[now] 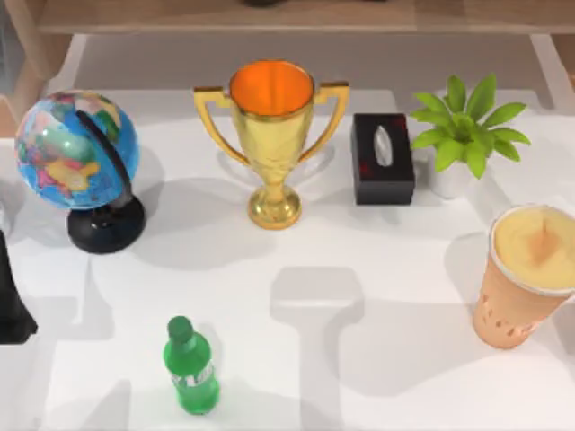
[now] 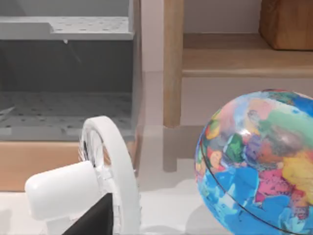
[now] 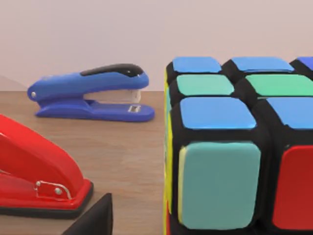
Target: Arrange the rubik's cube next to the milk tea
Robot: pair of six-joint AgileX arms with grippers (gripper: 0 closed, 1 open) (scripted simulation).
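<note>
rubik's cube (image 3: pixel 234 147) sits closest in the right wrist view, on a brown wooden surface (image 3: pixel 132 161), showing blue, green, teal and red squares between black grid lines. beside it, apart, lies a red stapler (image 3: pixel 36 178); farther back, a blue stapler (image 3: pixel 90 99) rests by the pale wall. right gripper: cannot tell whether released or clenched.

top view, near to far on the white table (image 1: pixel 359 359): green bottle (image 1: pixel 190 365) upright at the near edge, left of centre; milk tea (image 1: pixel 526 274) upright at the right edge; globe (image 1: pixel 79 166) on a black stand at the left; gold trophy (image 1: pixel 271 135) in the middle; black tissue box (image 1: pixel 383 158) beside it; potted plant (image 1: pixel 465 135) at the far right.

left arm (image 1: pixel 13 305) at the left edge, state not discernible. left wrist view: white fan (image 2: pixel 98 181) near the globe.
</note>
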